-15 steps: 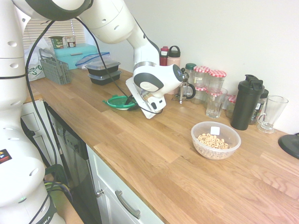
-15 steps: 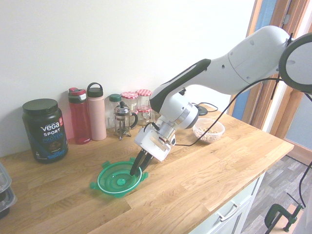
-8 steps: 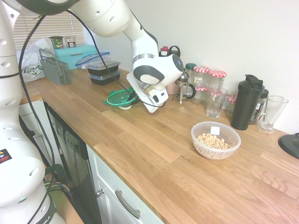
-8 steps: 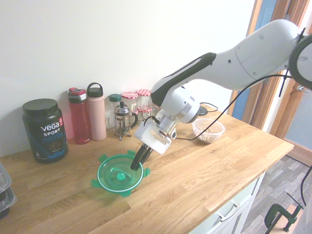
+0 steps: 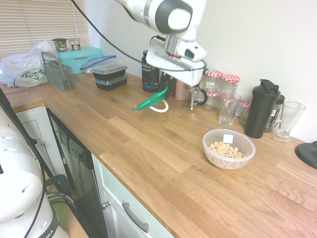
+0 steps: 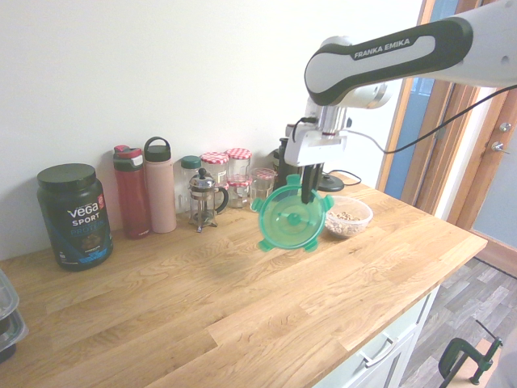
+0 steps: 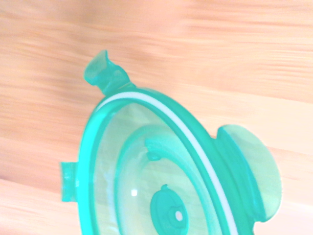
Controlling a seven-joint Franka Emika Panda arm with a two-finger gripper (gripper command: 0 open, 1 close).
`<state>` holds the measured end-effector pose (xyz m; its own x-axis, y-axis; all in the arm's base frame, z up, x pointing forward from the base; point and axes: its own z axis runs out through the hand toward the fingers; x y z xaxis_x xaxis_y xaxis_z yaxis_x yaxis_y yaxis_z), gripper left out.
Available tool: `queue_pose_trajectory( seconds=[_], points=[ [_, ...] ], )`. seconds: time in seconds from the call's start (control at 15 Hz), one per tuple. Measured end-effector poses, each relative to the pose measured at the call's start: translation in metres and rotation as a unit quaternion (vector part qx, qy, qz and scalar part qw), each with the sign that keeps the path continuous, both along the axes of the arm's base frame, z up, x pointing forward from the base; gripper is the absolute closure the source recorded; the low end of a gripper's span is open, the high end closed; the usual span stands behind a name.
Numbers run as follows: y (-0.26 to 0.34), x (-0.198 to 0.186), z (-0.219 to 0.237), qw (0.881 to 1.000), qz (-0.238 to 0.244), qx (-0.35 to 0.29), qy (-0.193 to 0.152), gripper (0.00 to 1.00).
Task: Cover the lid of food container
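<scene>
Claw (image 6: 310,186) pinching the green lid (image 6: 292,217); wrist view crops the lid's edge

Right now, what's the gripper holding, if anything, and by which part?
The gripper holds the green clip-tab lid by its rim, above the counter.

Two water bottles (image 6: 161,198), two meal-prep boxes (image 5: 111,85), one bowl (image 5: 211,148), one lid (image 6: 287,226), one French press (image 6: 202,200).

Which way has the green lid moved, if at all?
Yes: the lid has risen off the counter and shifted away from the tub, towards the bowl.
</scene>
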<state>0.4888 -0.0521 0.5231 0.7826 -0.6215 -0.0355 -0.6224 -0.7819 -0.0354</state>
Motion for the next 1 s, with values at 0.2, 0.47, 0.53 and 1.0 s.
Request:
queue_pose_trajectory(
  seconds=[0.2,0.47,0.53,1.0],
  points=[
    [-0.031,0.011,0.030,0.994,-0.001,-0.110,-0.008,1.00],
    [-0.072,0.036,0.065,0.968,-0.029,-0.249,-0.012,1.00],
    [-0.083,0.042,0.067,0.959,-0.041,-0.282,-0.011,1.00],
    [-0.111,0.061,-0.001,0.871,-0.136,-0.468,0.061,1.00]
  ],
)
